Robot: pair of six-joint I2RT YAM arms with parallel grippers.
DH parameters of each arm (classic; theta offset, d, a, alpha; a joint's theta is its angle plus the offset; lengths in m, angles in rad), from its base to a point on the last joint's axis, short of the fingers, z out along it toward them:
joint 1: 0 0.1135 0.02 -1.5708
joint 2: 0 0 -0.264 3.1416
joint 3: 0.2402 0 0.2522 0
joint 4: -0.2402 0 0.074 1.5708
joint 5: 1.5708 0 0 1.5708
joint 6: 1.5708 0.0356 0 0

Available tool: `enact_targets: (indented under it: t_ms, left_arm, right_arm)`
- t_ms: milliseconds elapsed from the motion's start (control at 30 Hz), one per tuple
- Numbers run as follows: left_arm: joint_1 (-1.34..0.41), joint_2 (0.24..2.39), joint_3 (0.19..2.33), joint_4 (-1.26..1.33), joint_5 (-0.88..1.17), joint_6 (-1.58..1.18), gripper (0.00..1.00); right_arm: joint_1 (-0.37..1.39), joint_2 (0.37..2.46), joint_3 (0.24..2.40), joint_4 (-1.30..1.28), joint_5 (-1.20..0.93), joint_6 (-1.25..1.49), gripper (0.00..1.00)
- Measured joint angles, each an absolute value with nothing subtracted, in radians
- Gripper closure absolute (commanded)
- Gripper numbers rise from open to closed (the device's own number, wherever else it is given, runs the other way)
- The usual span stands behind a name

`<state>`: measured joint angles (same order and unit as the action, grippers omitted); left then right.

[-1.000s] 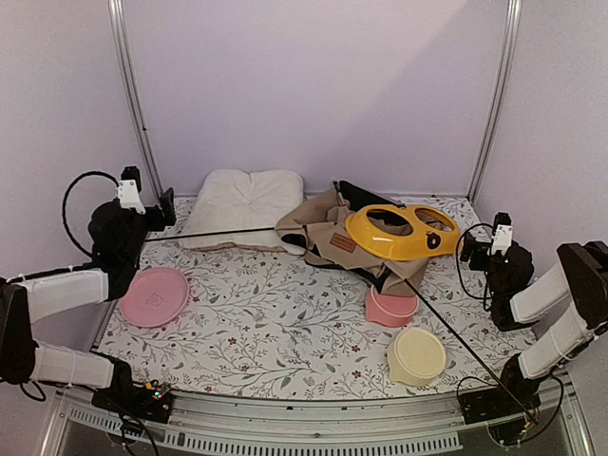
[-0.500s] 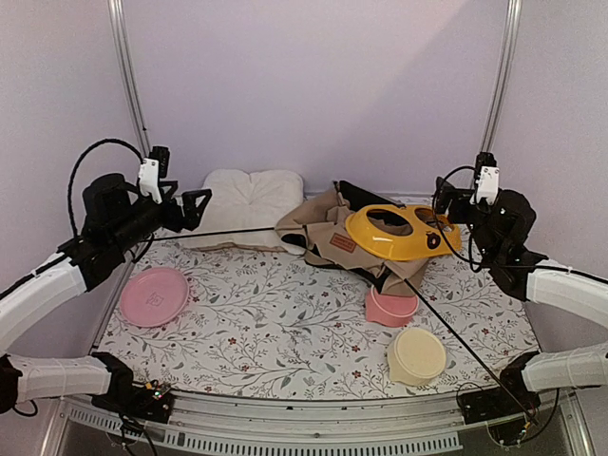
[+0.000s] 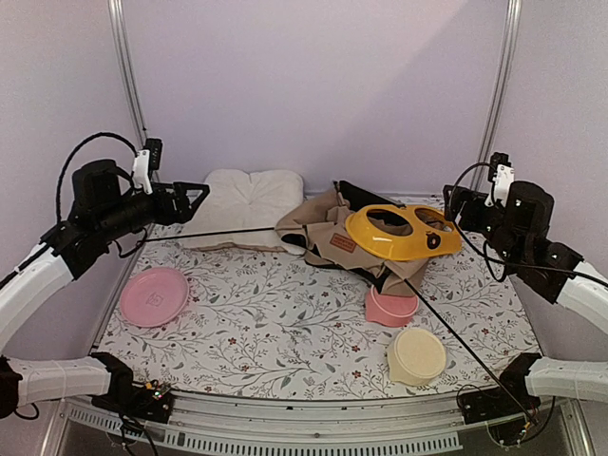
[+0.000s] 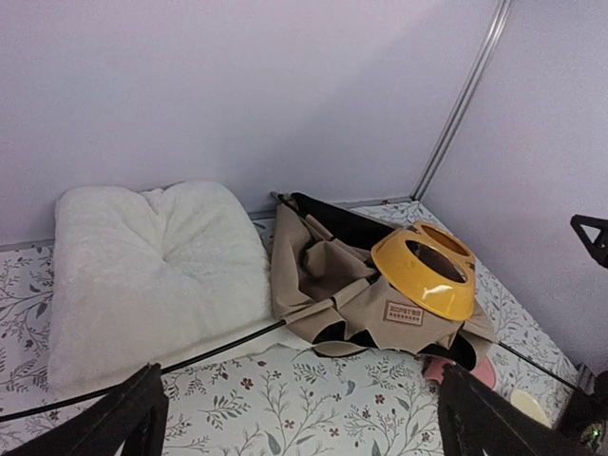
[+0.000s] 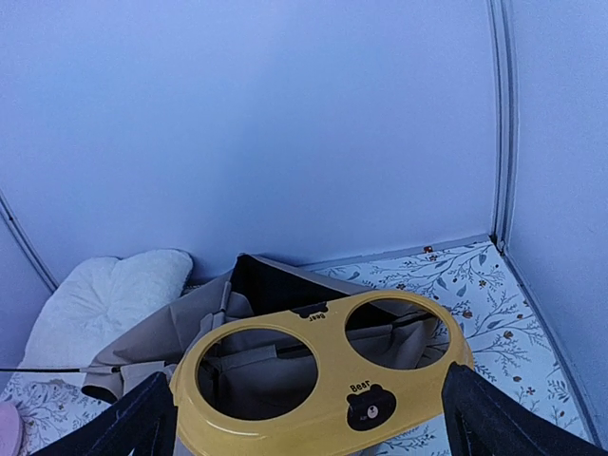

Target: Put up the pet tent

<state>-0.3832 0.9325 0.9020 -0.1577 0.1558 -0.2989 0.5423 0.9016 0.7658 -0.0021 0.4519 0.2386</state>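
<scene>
Left gripper (image 3: pixel 193 197): fingers spread wide and holding nothing. It hovers above the table's (image 3: pixel 275 328) rear left, beside the cushion (image 3: pixel 243 204), and is aimed toward the heap in the middle, which reads as lining up an approach.
Right gripper (image 3: pixel 456 204): jaws wide apart and empty. It hangs in the air at the rear right, near the right end of the yellow bowl stand (image 3: pixel 404 231), on the opposite side from the other arm.
Pet tent (image 3: pixel 328 233): a collapsed heap of tan fabric at rear centre with the brown label patch facing the front. It is not yet raised.
Poles: one thin black pole (image 3: pixel 214 232) runs left from the heap along the cushion's front edge. Another (image 3: pixel 456 337) slants out toward the near right corner. Both lie flat, probably because nothing flexes them into a frame.
Yellow bowl stand: rests tilted on the right half of the tent, where it weighs down the fabric. It likely has to come off first.
Pink bowl (image 3: pixel 391 308): sits just in front of the heap, under the drooping fabric.
Cream bowl (image 3: pixel 416 355), pink plate (image 3: pixel 154 295): both are well apart from the tent, toward the front.
Step in hand: opening approach, with nothing grasped.
</scene>
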Motion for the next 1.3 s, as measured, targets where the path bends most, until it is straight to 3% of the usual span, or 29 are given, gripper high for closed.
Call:
enact_targets:
  t_ms: [233, 433, 933, 1133, 1300]
  left_arm:
    - [-0.392, 1.044, 0.879, -0.133, 0.347, -0.349, 0.01]
    - [-0.426, 1.133, 0.873, -0.134, 0.422, -0.403, 0.01]
    - [-0.498, 1.098, 0.718, -0.099, 0.349, -0.436, 0.01]
    - [-0.501, 1.098, 0.704, -0.118, 0.341, -0.438, 0.00]
    - [-0.503, 1.098, 0.730, -0.157, 0.327, -0.438, 0.00]
  right_arm:
    - [0.542, 0.882, 0.782, -0.118, 0.403, 0.392, 0.01]
    - [0.544, 1.193, 1.062, -0.341, 0.296, 0.524, 0.01]
    - [0.572, 1.386, 1.069, -0.324, 0.052, 0.650, 0.01]
    - [0.572, 1.599, 1.291, -0.339, 0.042, 0.605, 0.01]
    - [0.569, 1.661, 1.366, -0.342, 0.049, 0.604, 0.01]
